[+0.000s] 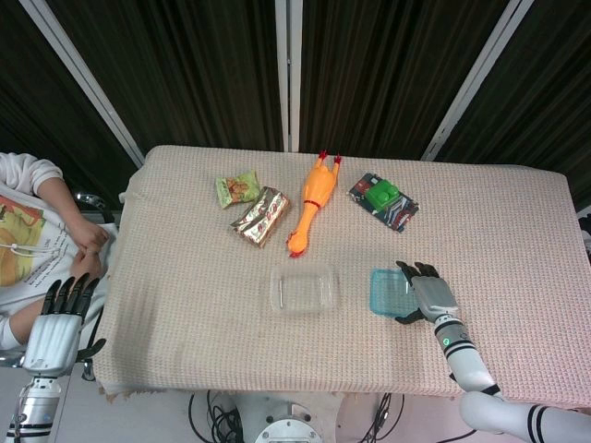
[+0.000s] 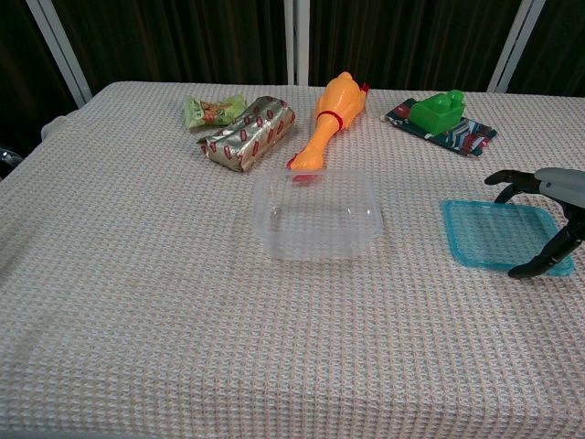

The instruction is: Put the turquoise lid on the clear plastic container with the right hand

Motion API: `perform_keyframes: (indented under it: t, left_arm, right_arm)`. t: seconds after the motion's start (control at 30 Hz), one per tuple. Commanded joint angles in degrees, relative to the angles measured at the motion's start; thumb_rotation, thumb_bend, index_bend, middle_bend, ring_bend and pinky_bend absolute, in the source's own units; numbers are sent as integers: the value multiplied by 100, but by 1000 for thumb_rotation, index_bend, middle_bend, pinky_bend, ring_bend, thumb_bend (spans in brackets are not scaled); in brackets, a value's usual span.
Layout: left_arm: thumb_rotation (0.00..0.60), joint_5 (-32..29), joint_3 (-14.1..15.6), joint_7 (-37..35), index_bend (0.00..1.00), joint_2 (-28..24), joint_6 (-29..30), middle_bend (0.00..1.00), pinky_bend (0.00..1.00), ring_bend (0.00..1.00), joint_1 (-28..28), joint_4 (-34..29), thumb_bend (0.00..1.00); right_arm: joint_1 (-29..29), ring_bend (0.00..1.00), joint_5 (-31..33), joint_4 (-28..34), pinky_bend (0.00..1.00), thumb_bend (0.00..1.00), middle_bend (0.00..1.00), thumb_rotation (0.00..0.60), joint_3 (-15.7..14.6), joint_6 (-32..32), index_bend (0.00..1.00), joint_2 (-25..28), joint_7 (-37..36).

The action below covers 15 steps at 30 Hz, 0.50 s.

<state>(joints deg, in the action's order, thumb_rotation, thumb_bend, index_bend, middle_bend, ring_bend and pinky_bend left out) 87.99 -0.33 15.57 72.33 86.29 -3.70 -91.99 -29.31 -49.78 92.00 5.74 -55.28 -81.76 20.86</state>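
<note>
From the head view the right robot hand [image 1: 427,293] sits over the lid's [image 1: 389,293] right edge, fingers apart, nothing gripped; the lid lies flat on the surface right of the container [image 1: 302,289]. Chest view: thumb and fingers [image 2: 508,176] bracket the lid [image 2: 498,235], so it's the grasp step. Next it needs to pinch that edge and lift.

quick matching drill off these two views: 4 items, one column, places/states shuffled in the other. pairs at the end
Things:
1. turquoise lid
2. clear plastic container
3. rubber chicken
4. left hand

Places or states:
A. off the table's left edge, holding nothing
B. table centre, open, nothing inside
C. flat on the cloth under the right hand
D. lying just behind the container, beside a foil packet

Pairs: 1-C, 2-B, 3-D, 4-A
</note>
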Motion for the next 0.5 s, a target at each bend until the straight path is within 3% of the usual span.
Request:
perform_keyframes:
  t: [0.03,0.3,0.5]
  left_arm:
    - [600,1,0,1,62,-9,2,23,0,0,0,-7,37]
    - [600,12,-6,78,62,-43,29,23,0,0,4,-85,37]
    - [600,71,1,151,62,-36,48,23,0,0,-7,-140,37]
  right_arm:
    - [29,0,-292,45,0,27,286,600,-44,-72,0,137,-95]
    - [-106,0,-916,1143,0,28,290,600,126,-160,0,1137,-112]
    - [-741,0,-411,1916,0,28,288,600,446,190,0,1352,440]
